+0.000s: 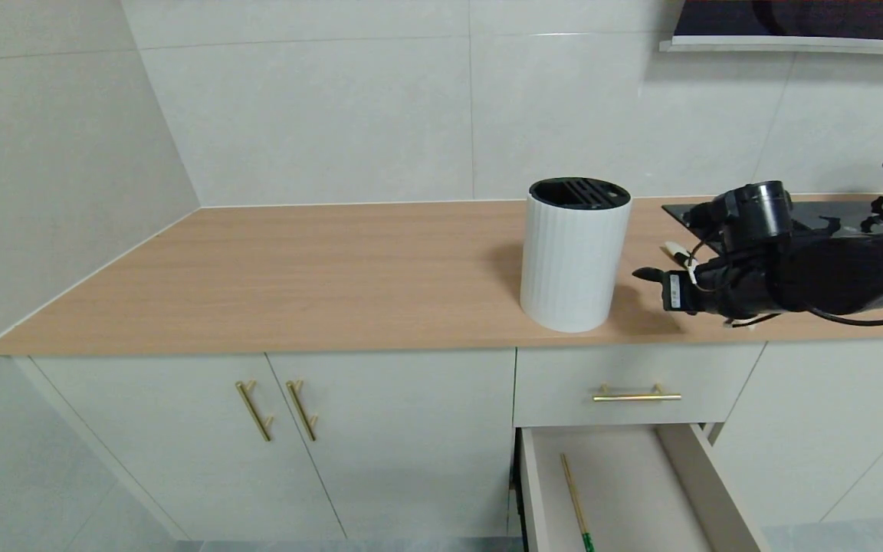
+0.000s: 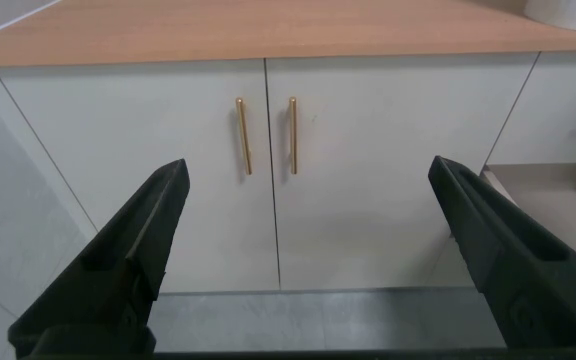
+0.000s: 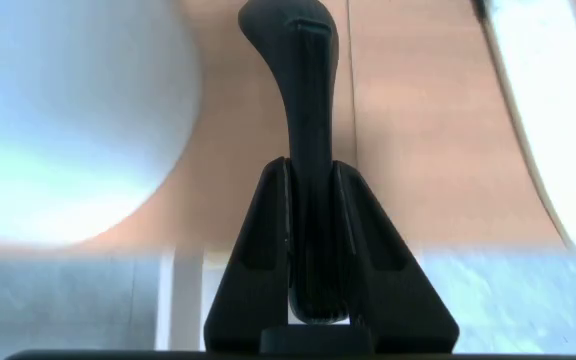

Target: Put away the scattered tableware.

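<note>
the right pincer (image 3: 310, 215) is clamped tight on a slim black utensil with a rounded end (image 3: 293, 60), which sticks straight out past its fingertips. it sits low over the light wooden countertop (image 1: 334, 268), just beside the white ribbed cylindrical holder with a black slotted top (image 1: 576, 253). the step in hand looks like carrying this piece to its place. that may be the holder's slots or the open white drawer (image 1: 693, 468) below the counter edge, where a wooden chopstick with a green tip (image 1: 576, 502) lies; which one is meant cannot be told. to do it well, the arm should lift clear of the holder's wall before swinging, so the cylinder is not knocked. the grip should be kept firm, since the piece seems held near one end and could pivot, and released only once the piece is low over its resting place. what kind of utensil it is cannot be made out. a small white object (image 1: 675, 249) lies on the counter near the wrist, by a black glass hob (image 1: 840, 215). the left pincer (image 2: 308, 170) hangs with jaws wide apart and empty, facing white cabinet doors with gold bar handles (image 2: 243, 135).
</note>
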